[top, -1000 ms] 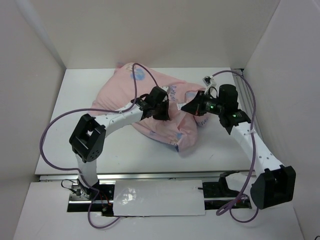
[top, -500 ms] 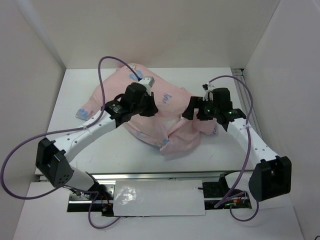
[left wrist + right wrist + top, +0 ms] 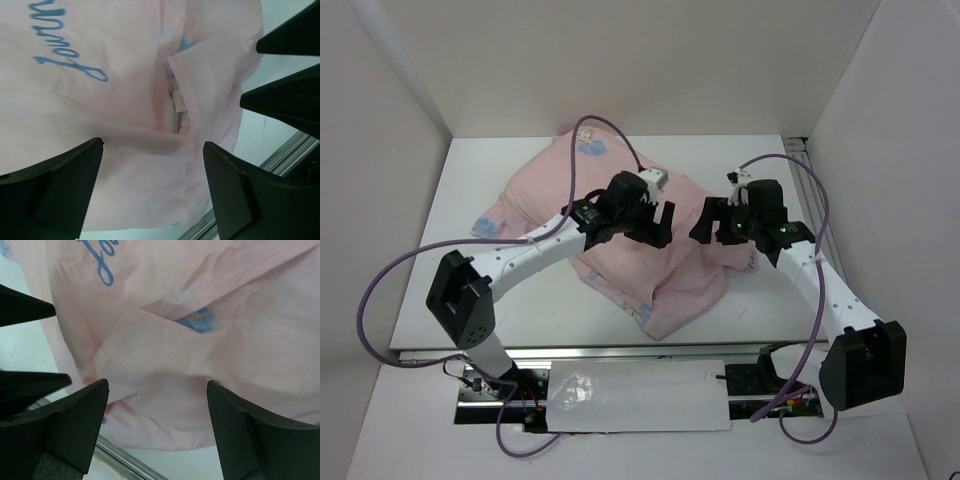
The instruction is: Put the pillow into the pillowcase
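The pale pink pillowcase (image 3: 620, 250) lies in a bulky heap in the middle of the table, blue lettering (image 3: 70, 70) showing faintly through the fabric. The pillow is hidden from view. My left gripper (image 3: 660, 222) hovers over the heap's right part, open, with only fabric below its jaws (image 3: 152, 144). My right gripper (image 3: 705, 222) faces it a short way off, open over the case's right edge (image 3: 157, 383). A folded flap with a small label (image 3: 177, 100) lies beneath the two. Each wrist view catches the other gripper's fingers (image 3: 280, 100) (image 3: 35, 307).
The white table (image 3: 470, 290) is closed in by white walls on three sides. A metal rail (image 3: 280, 155) runs along the near edge just past the case's lower corner. Purple cables (image 3: 610, 135) loop above both arms.
Both grippers have opened and let go of the pink fabric. The left arm swung right toward the middle, and the pillowcase has settled flatter on the table.
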{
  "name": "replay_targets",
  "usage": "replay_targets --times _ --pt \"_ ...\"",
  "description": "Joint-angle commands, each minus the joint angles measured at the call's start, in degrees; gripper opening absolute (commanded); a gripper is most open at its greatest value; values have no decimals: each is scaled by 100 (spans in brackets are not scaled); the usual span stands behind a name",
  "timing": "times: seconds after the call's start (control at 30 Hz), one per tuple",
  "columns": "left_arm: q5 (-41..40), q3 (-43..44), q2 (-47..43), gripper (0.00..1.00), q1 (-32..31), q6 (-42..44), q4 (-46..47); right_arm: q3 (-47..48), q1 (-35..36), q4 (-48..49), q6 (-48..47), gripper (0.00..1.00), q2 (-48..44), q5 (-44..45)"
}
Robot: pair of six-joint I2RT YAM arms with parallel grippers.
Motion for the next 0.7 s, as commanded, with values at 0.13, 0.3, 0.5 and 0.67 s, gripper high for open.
replay_targets --times 0.13,0.3,0.5,0.67 --pt "-14 779 830 76 -263 406 -169 -363 -130 -1 -22 86 -216 98" --pt "-558 956 1033 24 -263 283 -618 -232 -131 -1 -22 86 -163 -7" --pt "-1059 649 586 0 -263 90 -478 -338 -131 509 92 87 -14 -543" --pt "-1060 455 181 0 -263 -25 -57 -338 36 1000 320 81 442 -754"
